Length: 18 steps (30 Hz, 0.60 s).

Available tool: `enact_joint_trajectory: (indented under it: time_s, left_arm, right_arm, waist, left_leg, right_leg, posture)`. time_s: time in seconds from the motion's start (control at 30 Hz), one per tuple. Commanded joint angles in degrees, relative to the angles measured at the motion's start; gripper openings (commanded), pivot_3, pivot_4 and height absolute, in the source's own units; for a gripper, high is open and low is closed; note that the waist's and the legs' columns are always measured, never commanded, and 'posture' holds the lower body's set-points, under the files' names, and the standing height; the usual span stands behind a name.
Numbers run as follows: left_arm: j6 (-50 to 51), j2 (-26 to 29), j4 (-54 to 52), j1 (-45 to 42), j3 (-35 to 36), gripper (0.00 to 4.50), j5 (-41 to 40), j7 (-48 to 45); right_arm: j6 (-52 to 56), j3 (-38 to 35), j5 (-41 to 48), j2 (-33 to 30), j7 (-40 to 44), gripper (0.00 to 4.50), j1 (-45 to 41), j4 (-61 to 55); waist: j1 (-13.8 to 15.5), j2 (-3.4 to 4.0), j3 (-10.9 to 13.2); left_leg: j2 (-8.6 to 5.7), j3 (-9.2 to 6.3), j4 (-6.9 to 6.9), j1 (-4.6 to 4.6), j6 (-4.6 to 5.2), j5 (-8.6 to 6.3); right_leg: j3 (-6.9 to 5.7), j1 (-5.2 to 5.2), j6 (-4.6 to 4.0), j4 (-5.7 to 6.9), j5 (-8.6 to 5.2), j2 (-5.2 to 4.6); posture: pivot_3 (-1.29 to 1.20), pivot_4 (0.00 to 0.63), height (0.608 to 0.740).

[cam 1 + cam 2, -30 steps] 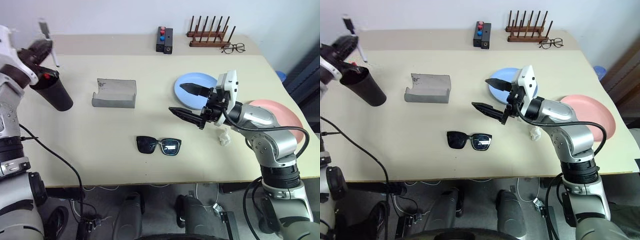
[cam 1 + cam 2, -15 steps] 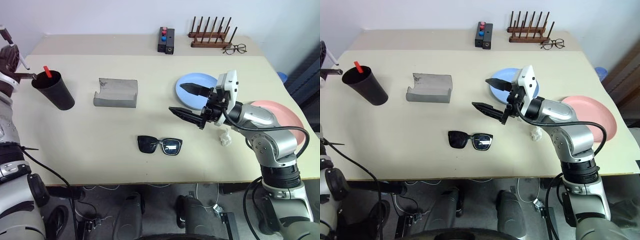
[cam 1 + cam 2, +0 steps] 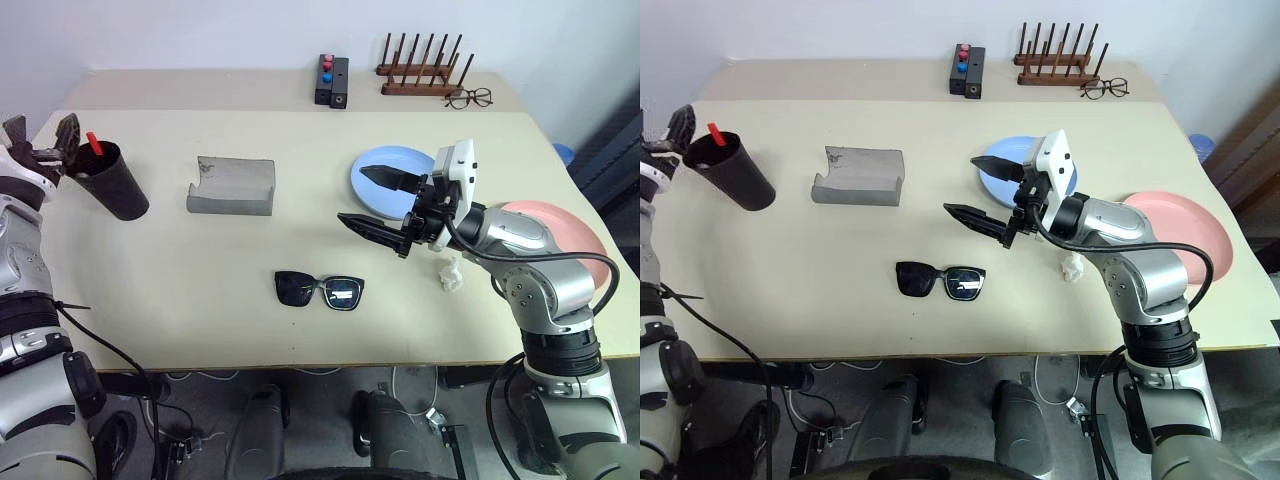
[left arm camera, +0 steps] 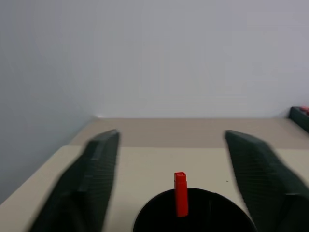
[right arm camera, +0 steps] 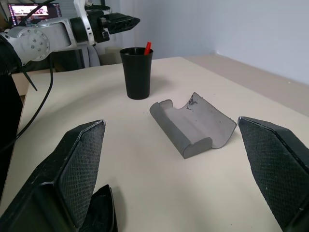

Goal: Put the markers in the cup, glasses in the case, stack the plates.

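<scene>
The dark cup (image 3: 112,185) stands at the table's far left with a red-capped marker (image 3: 93,143) upright in it. My left gripper (image 3: 41,135) is open just above the cup's rim and holding nothing. In its wrist view the red cap (image 4: 180,192) rises between the spread fingers (image 4: 94,179). The black sunglasses (image 3: 320,290) lie folded near the front middle. The grey case (image 3: 230,186) lies open behind them. My right gripper (image 3: 373,204) hangs open and empty above the table beside the light blue plate (image 3: 402,160). The pink plate (image 3: 587,242) is at the right edge.
A black box with red and blue buttons (image 3: 330,80), a wooden rack (image 3: 420,72) and wire spectacles (image 3: 467,97) line the back. A small crumpled white scrap (image 3: 450,273) lies under my right forearm.
My left gripper held a white marker above the cup; it has since moved left and down and opened, and that marker no longer shows. My right arm has kept still.
</scene>
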Motion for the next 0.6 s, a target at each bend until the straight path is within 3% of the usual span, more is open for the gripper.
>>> enact_joint_trajectory:
  time_s: [0.03,0.13,0.37,0.5,0.6]
  left_arm:
    - [0.17,2.17,-2.00,-2.23,0.03,4.46,-0.04,-0.65]
    - [1.17,2.29,-3.06,-4.99,-1.20,4.46,-0.09,-1.40]
    - [15.77,1.57,-14.22,-7.13,-13.82,4.46,-5.54,-23.19]
    - [17.72,2.63,-9.35,-10.66,-26.20,4.46,0.53,-37.49]
    - [17.05,1.39,0.65,-17.33,-32.49,4.46,6.62,-41.40]
  right_arm:
    - [-1.17,-1.31,0.00,-0.46,-0.07,4.50,-1.04,-1.47]
    - [-1.33,-1.30,-0.02,-0.30,-0.07,4.50,-1.17,-1.19]
    - [-1.84,-1.03,-0.34,0.10,0.19,4.50,-1.75,-0.10]
    - [-2.28,-1.14,-0.60,0.09,0.48,4.50,-2.18,0.73]
    - [-2.27,-2.35,-0.96,-1.45,0.99,4.50,-1.66,1.18]
  waist:
    - [0.01,0.00,0.00]
    - [0.14,-0.01,0.00]
    - [-0.03,0.00,0.00]
    - [-0.12,0.04,0.01]
    - [-0.05,0.02,0.02]
  left_leg:
    - [0.00,0.00,0.00,0.00,0.00,0.00]
    - [0.00,0.00,0.01,0.00,0.00,0.00]
    - [0.00,-0.01,0.07,-0.02,0.00,0.00]
    - [0.01,0.00,0.05,0.04,0.00,0.00]
    - [0.01,-0.01,0.08,0.01,0.01,0.00]
  right_leg:
    - [0.00,0.00,0.00,0.00,0.00,0.00]
    - [0.00,0.00,0.00,0.01,0.00,0.00]
    - [0.00,0.04,-0.01,0.00,-0.01,0.00]
    - [0.00,0.04,-0.02,0.05,-0.01,0.03]
    - [0.00,0.02,-0.04,0.05,-0.02,0.04]
  posture:
    - [0.00,0.150,0.740]
    - [0.00,0.150,0.740]
    - [0.00,0.150,0.740]
    - [0.00,0.150,0.740]
    - [0.00,0.150,0.740]
